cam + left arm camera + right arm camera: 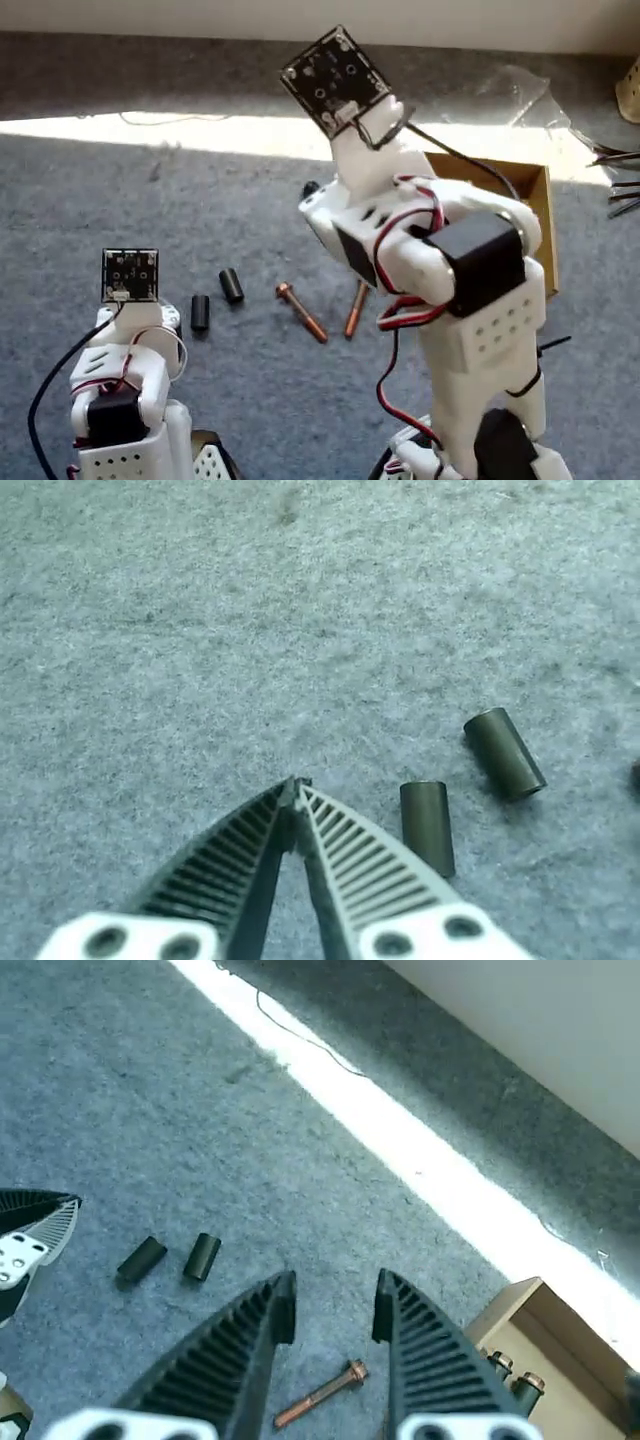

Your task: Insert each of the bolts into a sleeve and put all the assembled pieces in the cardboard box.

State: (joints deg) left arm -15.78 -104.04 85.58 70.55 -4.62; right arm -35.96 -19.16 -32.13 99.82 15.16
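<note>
Two black sleeves (200, 312) (232, 285) lie on the grey carpet, with two copper bolts (302, 312) (356, 308) to their right. My left gripper (297, 785) is shut and empty, low over the carpet, its tip to the left of the nearer sleeve (427, 827); the other sleeve (504, 753) lies beyond. My right gripper (333, 1305) is open and empty, held high above the carpet, with one bolt (322, 1394) below it. The cardboard box (520, 1310) holds at least two assembled pieces (500, 1363) (525, 1388).
The cardboard box (535, 180) sits behind the right arm, partly hidden by it. A sunlit strip (180, 130) crosses the far carpet, with a thin cable on it. Loose wires and plastic (610, 160) lie at the far right.
</note>
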